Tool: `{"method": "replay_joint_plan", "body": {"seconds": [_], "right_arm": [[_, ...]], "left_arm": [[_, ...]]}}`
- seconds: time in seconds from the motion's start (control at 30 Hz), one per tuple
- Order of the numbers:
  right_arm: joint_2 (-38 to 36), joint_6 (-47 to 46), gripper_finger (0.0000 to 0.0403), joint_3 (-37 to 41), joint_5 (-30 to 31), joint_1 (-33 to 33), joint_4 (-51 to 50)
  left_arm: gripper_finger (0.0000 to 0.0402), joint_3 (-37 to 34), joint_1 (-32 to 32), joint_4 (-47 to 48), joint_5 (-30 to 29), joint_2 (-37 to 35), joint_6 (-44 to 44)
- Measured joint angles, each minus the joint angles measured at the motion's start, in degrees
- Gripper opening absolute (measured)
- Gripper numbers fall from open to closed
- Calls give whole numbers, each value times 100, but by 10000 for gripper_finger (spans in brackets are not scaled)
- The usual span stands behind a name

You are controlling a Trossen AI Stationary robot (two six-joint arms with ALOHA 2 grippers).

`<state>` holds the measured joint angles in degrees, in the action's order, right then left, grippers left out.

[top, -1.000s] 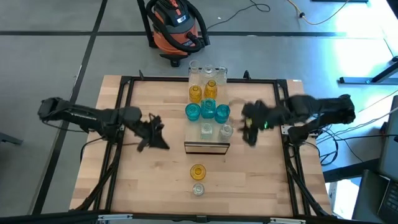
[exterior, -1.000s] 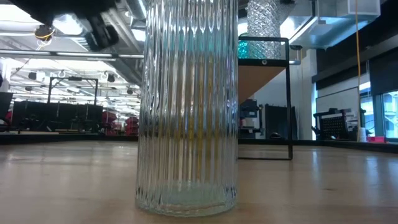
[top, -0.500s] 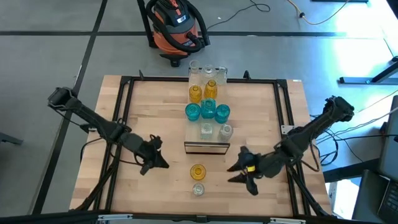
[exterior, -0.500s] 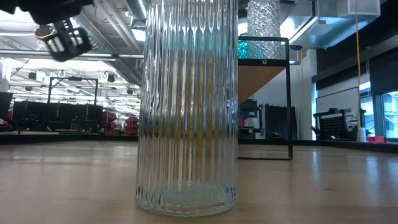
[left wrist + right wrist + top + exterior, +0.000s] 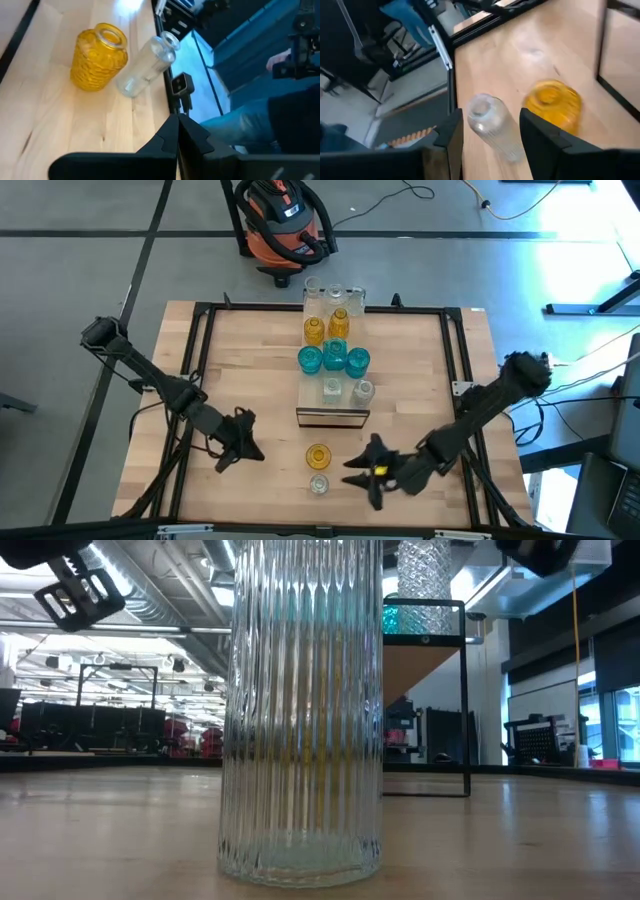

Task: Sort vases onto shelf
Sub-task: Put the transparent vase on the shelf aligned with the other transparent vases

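With two vases, a yellow one and a clear one, left off the shelf, the right gripper, partly open and empty, is positioned at their three o'clock, apparently for a pickup, while the left gripper, pressed closed on nothing, is parked at nine o'clock.

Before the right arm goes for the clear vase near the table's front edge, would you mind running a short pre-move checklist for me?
1. Right gripper open: ok, its fingers stand apart in the right wrist view.
2. Clear vase upright and free: ok.
3. Amber vase clear of the target: not ok, it stands close beside it.
4. Left gripper out of the way: ok, shut, off to the other side.
5. Free room on the shelf: ok, bare near its front edge.
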<state>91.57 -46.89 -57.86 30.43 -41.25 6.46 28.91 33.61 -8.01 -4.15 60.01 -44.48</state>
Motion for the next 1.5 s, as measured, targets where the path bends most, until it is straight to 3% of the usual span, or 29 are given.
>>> {"method": "replay_joint_plan", "body": {"seconds": [0.23,0.43,0.6,0.77,1.03,1.23,1.5], "right_arm": [[1529,806,156,-1690,62,0,-1031],[2154,999,156,-2692,641,0,-1747],[2308,980,156,-2742,997,48,-1738],[2516,825,156,-2735,609,167,-1511],[2571,803,156,-2742,494,293,-1475],[2568,826,95,-2746,455,391,-1535],[2568,501,93,-2813,461,420,-1597]], "left_arm": [[0,2,169,-4,44,0,370],[0,2,345,-19,-87,-2,412],[0,0,505,-16,-90,-2,354],[0,2,605,-17,-91,-2,286],[0,0,634,-13,-104,-2,266],[0,1,634,-15,-192,-2,266],[0,1,634,-13,-264,-2,268]]}}
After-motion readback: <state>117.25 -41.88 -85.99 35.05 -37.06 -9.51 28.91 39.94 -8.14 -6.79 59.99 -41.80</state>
